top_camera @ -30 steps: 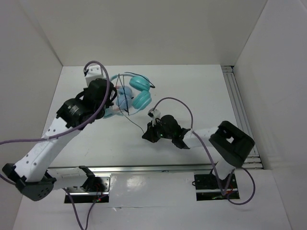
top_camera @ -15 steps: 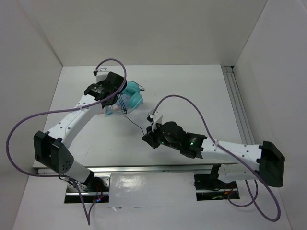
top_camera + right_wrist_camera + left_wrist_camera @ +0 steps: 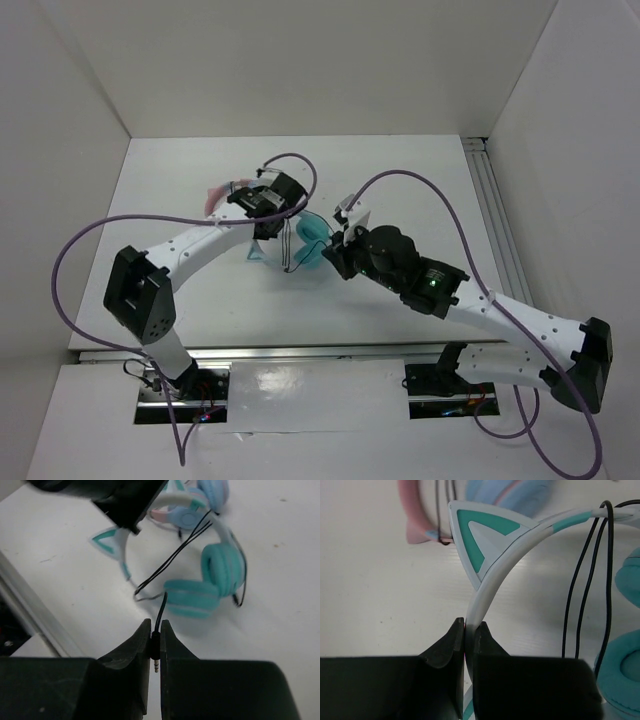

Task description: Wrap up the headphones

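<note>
Pinching the cable (image 3: 161, 606) at its plug end, the right gripper (image 3: 155, 628) faces the cups (image 3: 192, 599) just ahead; the left gripper (image 3: 469, 626) clamps the headband (image 3: 492, 582) beyond them.

I count two cat-ear headphones: one teal pair (image 3: 222, 570), and one pink-banded pair (image 3: 187, 515) just beyond it. One black cable (image 3: 175, 550) loops over the teal pair.
</note>
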